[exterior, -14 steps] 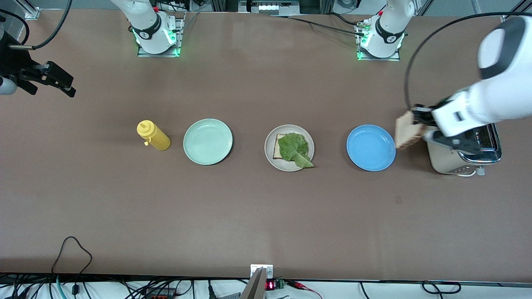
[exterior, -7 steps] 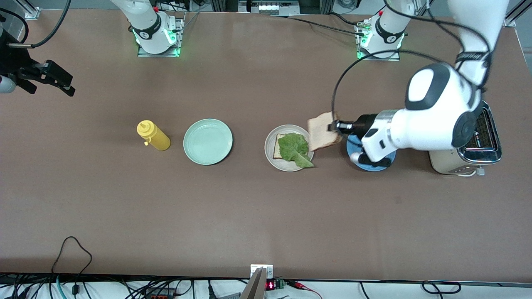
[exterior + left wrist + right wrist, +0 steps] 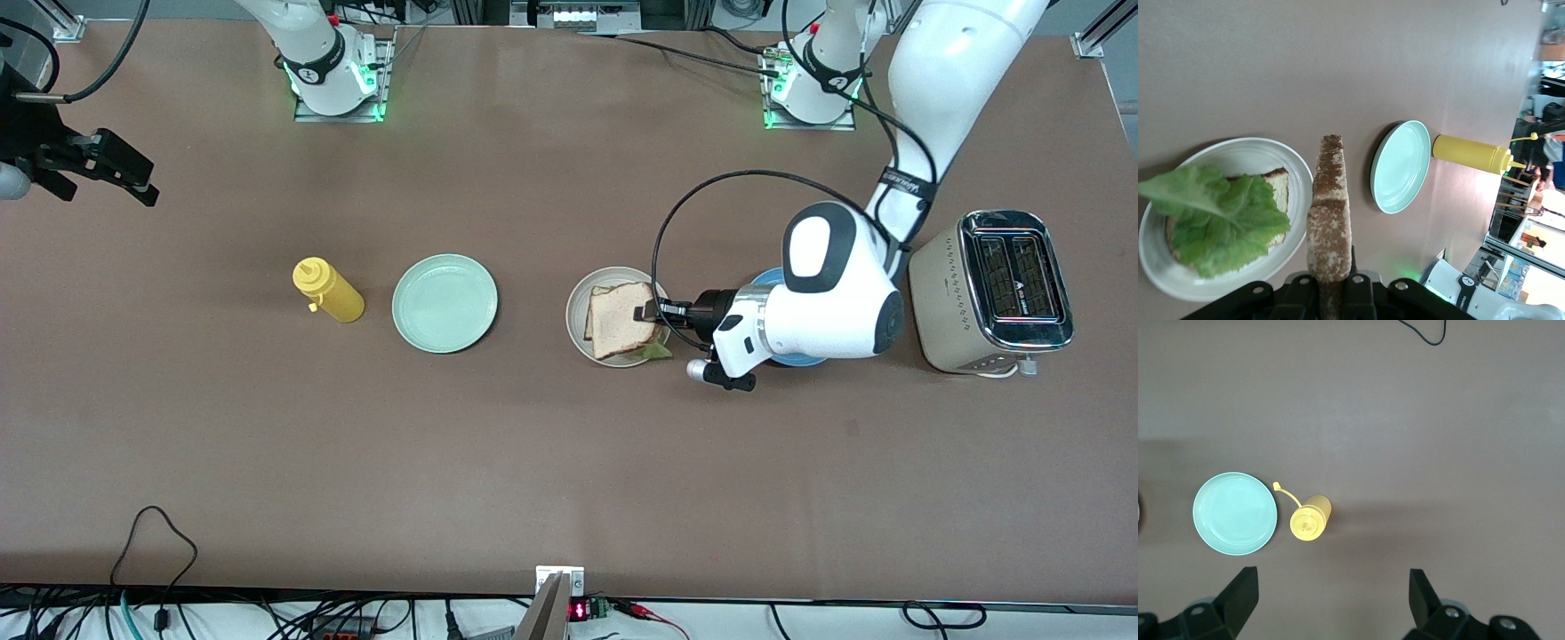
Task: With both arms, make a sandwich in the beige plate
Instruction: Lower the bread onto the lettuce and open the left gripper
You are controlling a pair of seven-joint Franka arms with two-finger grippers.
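Note:
The beige plate (image 3: 576,313) sits mid-table with a bread slice (image 3: 1277,189) and a green lettuce leaf (image 3: 1218,220) on it. My left gripper (image 3: 647,311) reaches in from the blue plate's side, shut on a second toasted slice (image 3: 622,322). From the front that slice covers nearly all of the leaf, and only a green tip (image 3: 659,354) shows. In the left wrist view the held slice (image 3: 1330,227) appears edge-on between the fingers (image 3: 1301,293). My right gripper (image 3: 142,182) waits open at the right arm's end of the table, and the right wrist view shows nothing in its jaws (image 3: 1331,600).
A pale mint plate (image 3: 444,303) and a yellow squeeze bottle (image 3: 327,291) stand toward the right arm's end. The blue plate (image 3: 766,277) is mostly hidden under my left arm. A toaster (image 3: 996,289) stands at the left arm's end.
My left arm has swung from the toaster, across the blue plate, to the beige plate, carrying the toast slice over the lettuce. The right arm has not moved.

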